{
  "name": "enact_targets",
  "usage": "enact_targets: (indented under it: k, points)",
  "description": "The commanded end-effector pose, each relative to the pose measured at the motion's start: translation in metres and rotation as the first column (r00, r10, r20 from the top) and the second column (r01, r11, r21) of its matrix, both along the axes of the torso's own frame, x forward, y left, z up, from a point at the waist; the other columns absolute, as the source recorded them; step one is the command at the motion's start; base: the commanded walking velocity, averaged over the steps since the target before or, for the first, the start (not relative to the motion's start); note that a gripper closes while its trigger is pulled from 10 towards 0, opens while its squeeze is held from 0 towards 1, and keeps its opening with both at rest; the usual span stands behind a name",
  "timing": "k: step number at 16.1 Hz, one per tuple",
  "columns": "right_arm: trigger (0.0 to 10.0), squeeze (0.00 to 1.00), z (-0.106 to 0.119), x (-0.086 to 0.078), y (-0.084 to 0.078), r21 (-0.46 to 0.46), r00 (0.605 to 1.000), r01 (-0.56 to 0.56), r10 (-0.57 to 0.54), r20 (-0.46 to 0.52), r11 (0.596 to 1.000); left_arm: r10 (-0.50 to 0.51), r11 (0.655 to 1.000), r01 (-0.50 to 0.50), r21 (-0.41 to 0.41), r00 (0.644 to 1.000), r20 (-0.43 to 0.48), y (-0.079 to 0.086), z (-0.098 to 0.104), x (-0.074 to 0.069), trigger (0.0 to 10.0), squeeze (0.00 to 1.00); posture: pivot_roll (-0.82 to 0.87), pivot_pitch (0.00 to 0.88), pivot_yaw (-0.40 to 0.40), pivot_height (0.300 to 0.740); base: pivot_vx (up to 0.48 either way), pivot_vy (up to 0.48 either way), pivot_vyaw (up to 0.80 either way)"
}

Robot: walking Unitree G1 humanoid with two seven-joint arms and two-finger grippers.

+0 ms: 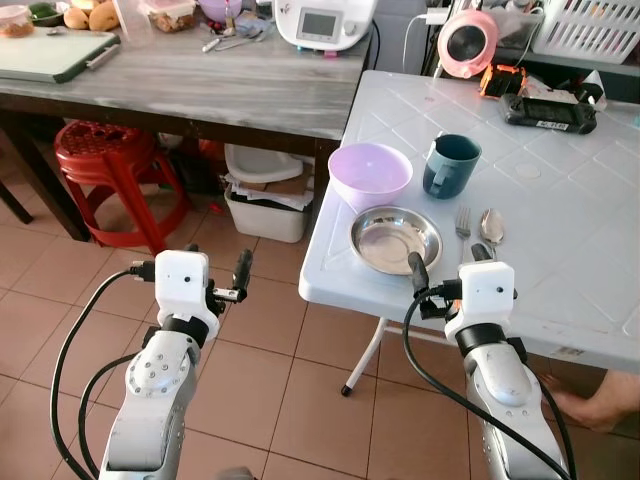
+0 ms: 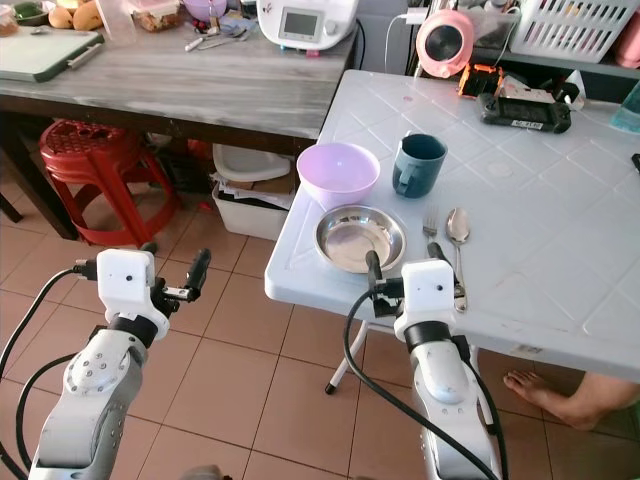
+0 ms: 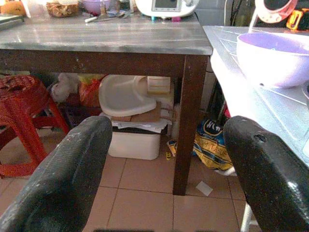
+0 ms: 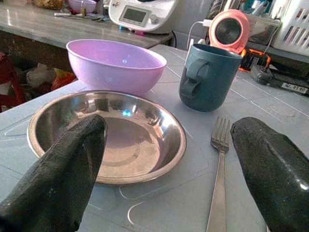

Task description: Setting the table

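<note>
On the white plastic table (image 1: 580, 250) stand a purple bowl (image 1: 370, 172), a teal mug (image 1: 451, 165) and a steel plate (image 1: 395, 239). A fork (image 1: 462, 222) and a spoon (image 1: 491, 226) lie side by side to the right of the plate. My right gripper (image 1: 449, 262) hovers open at the table's near edge, one finger over the plate's rim, the other near the fork and spoon handles. In the right wrist view the plate (image 4: 120, 135), bowl (image 4: 116, 63), mug (image 4: 207, 77) and fork (image 4: 219, 164) lie just ahead. My left gripper (image 1: 215, 262) is open over the tiled floor, left of the table.
A grey wooden table (image 1: 200, 80) with a cutting board (image 1: 50, 55) and a white appliance (image 1: 322, 22) stands at the back left. Under it are a red stool (image 1: 105, 160) and a white bin (image 1: 265, 200). A person's bare foot (image 1: 600, 405) rests under the white table.
</note>
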State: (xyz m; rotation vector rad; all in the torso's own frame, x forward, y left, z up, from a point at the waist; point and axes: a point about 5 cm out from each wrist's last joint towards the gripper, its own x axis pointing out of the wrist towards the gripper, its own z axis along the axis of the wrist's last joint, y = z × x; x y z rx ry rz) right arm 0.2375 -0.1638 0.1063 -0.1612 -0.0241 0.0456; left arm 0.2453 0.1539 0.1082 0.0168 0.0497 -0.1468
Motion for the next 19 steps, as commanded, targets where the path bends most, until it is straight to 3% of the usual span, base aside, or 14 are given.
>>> enact_targets:
  k: [1,4,13,19]
  points:
    - [10.0,0.00,-0.0043,0.0004,-0.0020,0.020,0.999,0.017,-0.016,-0.028,1.000,-0.015,1.000,0.015,-0.011,1.000,-0.008,-0.0015,0.0001,0.0006,10.0,0.00,0.01,0.000,-0.005,0.740,0.251,0.000,0.00]
    - [10.0,0.00,-0.0043,0.0016,-0.0021,0.028,0.999,0.022,-0.021,-0.031,0.999,-0.018,1.000,0.018,-0.010,1.000,-0.010,-0.0017,-0.0001,-0.0003,10.0,0.00,0.01,0.000,-0.004,0.740,0.295,0.000,-0.53]
    - [10.0,0.00,-0.0043,0.0017,-0.0009,0.015,1.000,0.014,-0.013,-0.025,1.000,-0.021,1.000,0.021,-0.017,1.000,0.002,-0.0016,0.0026,0.0001,10.0,0.00,0.02,0.000,-0.003,0.740,0.310,0.000,0.00]
    - [10.0,0.00,-0.0046,0.0026,-0.0006,0.031,0.999,0.035,-0.035,-0.023,0.999,0.023,1.000,-0.023,-0.016,1.000,-0.020,0.0048,0.0003,-0.0039,10.0,0.00,0.03,0.000,0.007,0.740,0.000,0.000,0.00]
